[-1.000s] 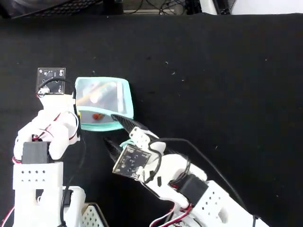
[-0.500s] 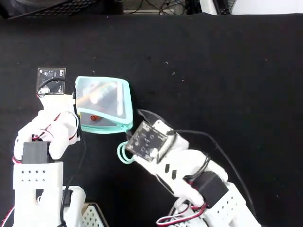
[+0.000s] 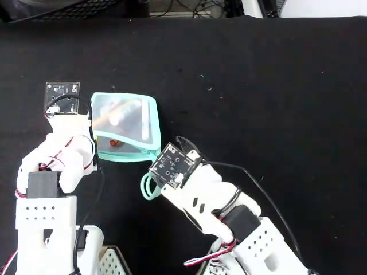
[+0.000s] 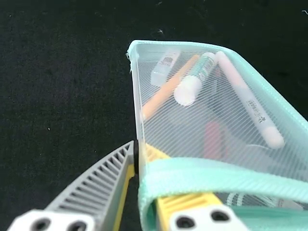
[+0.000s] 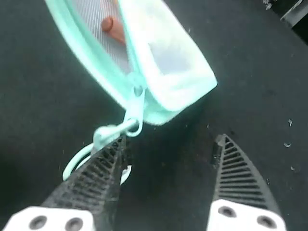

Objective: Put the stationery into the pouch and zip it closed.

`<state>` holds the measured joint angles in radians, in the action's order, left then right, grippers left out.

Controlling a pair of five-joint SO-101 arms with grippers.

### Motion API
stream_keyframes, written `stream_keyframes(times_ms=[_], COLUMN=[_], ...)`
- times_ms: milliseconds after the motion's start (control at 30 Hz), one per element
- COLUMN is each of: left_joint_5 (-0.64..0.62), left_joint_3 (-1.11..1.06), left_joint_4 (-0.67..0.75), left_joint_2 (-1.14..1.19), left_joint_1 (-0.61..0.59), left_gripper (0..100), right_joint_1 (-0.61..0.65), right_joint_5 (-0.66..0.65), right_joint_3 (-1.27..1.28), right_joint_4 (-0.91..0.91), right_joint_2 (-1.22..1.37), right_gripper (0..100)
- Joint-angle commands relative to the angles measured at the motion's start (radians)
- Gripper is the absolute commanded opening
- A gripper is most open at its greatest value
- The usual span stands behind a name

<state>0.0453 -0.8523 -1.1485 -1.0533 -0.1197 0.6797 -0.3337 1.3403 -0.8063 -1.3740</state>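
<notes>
The mint mesh pouch (image 3: pixel 123 126) is seen left of centre in the high view, held up above the black surface (image 3: pixel 264 86). The stationery (image 4: pixel 187 91) is packed inside: an orange pencil (image 4: pixel 163 96), a white pen (image 4: pixel 246 98) and a capped tube are made out through the mesh, the rest blurred. One short edge of the pouch is pinched tight between the fingers of the left claw (image 4: pixel 138 156); in the high view that grip is hidden under the arm. At the pouch's lower right corner the zip pull (image 5: pixel 136 103) is found, its cord loop (image 5: pixel 102 135) partly hidden behind one finger of the right claw (image 5: pixel 171 142), which is spread wide, nothing gripped. How far the zip is drawn cannot be told.
</notes>
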Motion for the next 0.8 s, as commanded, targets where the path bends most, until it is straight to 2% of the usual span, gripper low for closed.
stream_keyframes(times_ms=[0, 200, 333, 567, 767], left_joint_5=[-0.009, -0.009, -0.009, -0.009, -0.009], left_joint_3=[0.022, 0.021, 0.021, 0.021, 0.021], left_joint_4=[0.017, 0.017, 0.017, 0.017, 0.017], left_joint_2=[-0.002, -0.002, -0.002, -0.002, -0.002], left_joint_1=[-0.008, -0.008, -0.008, -0.008, -0.008], left_gripper=[3, 3, 3, 3, 3], right_joint_1=[-0.014, -0.011, -0.009, 0.133, 0.15], right_joint_5=[0.012, 0.012, 0.014, 0.083, 0.083], right_joint_3=[-0.038, -0.259, -0.367, -0.291, -0.182], right_joint_4=[-0.002, -0.269, -0.367, -0.295, -0.15], right_joint_2=[-0.008, -0.01, -0.01, -0.002, -0.001], right_gripper=[26.4, 22.5, 21.9, 22.2, 22.2])
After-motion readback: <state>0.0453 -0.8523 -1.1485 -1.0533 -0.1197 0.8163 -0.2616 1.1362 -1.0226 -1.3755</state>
